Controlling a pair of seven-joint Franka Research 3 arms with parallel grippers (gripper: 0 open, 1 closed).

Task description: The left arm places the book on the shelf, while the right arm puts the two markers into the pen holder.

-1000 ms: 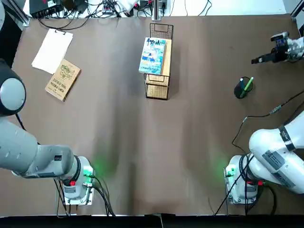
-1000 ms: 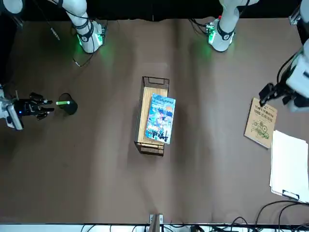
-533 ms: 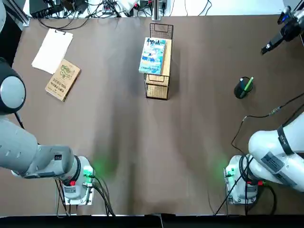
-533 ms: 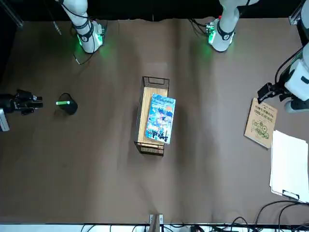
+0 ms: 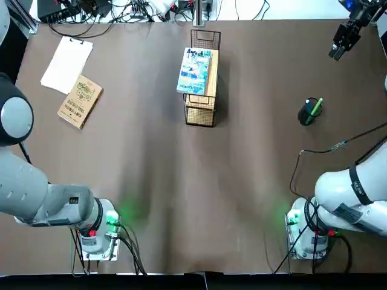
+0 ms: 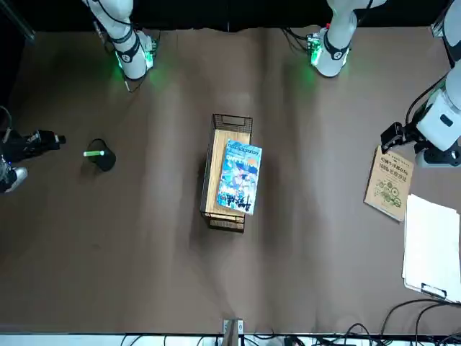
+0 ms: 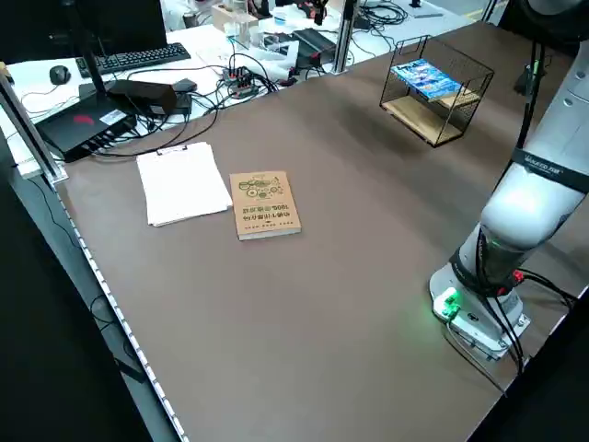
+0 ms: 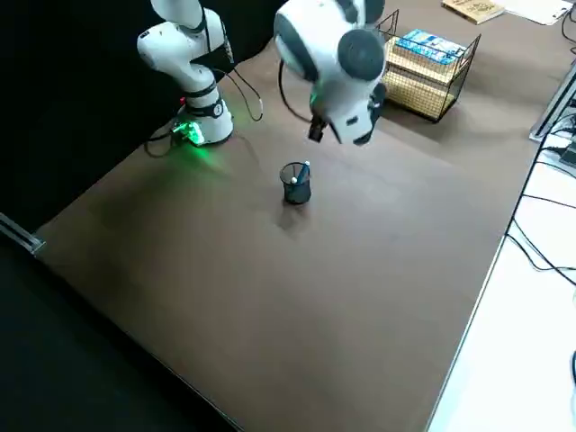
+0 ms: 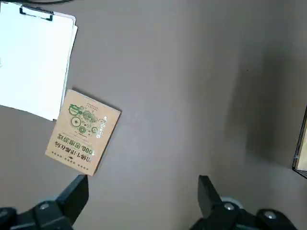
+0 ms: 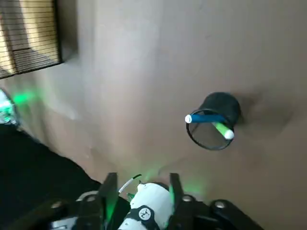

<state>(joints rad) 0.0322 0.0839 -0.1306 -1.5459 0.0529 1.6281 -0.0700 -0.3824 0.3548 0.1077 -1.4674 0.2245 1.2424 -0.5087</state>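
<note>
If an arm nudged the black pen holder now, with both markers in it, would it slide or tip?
Probably tip or skid easily: the pen holder is a small, narrow cup that looks light. The green marker and blue marker lean across its rim, so weight sits high and to one side. It stands alone on the smooth table; nothing would brace it.

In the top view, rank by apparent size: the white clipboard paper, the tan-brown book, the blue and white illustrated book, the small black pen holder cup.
1. White clipboard paper, largest.
2. Blue and white illustrated book and tan-brown book: they look alike, and the blue one lies raised on the shelf, nearer the camera, so no ranking.
3. Small black pen holder cup, smallest.
</note>
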